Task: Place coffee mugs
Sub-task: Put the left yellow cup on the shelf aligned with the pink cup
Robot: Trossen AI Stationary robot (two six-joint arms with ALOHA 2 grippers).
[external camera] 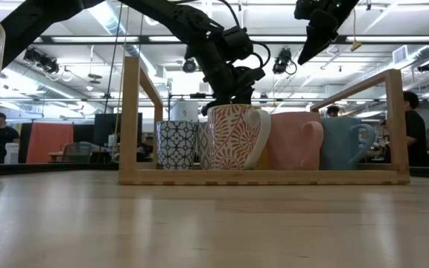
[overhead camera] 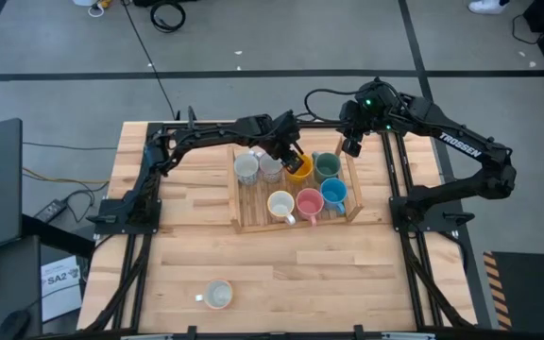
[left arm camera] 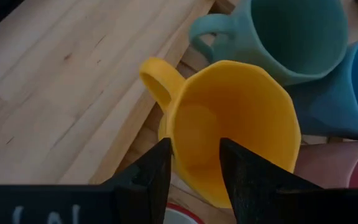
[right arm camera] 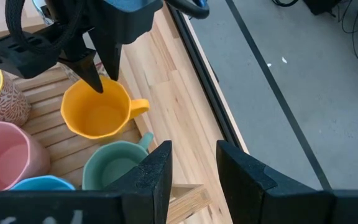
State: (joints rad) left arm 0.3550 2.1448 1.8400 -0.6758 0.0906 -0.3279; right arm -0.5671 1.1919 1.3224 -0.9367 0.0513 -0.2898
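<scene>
A slatted wooden tray [overhead camera: 237,203] holds several coffee mugs. Two whitish ones [overhead camera: 246,168], the orange mug [overhead camera: 299,170] and a green one [overhead camera: 327,166] stand along its far side. Cream [overhead camera: 280,204], pink [overhead camera: 309,202] and blue [overhead camera: 334,194] mugs stand along its near side. My left gripper [left arm camera: 194,149] is open, slanting down over the orange mug [left arm camera: 229,124], with one finger inside it and one outside. My right gripper [right arm camera: 194,152] hangs open, with nothing in it, high above the tray's far right corner. One whitish mug [overhead camera: 217,295] stands alone near the table's front edge. My left gripper comes from above on a slant, its fingers astride the orange mug's wall [left arm camera: 178,140], a little way round from the handle [left arm camera: 156,79]. A gap shows between the inner finger [left arm camera: 241,180] and the wall. I cannot tell whether the outer finger touches. The mug stands in the tray.
The tray's raised end frames [external camera: 131,119] stand beside the mugs. Bare table lies in front of the tray and to its left. The right arm's base [overhead camera: 423,203] stands just right of the tray. People sit in the room behind the table.
</scene>
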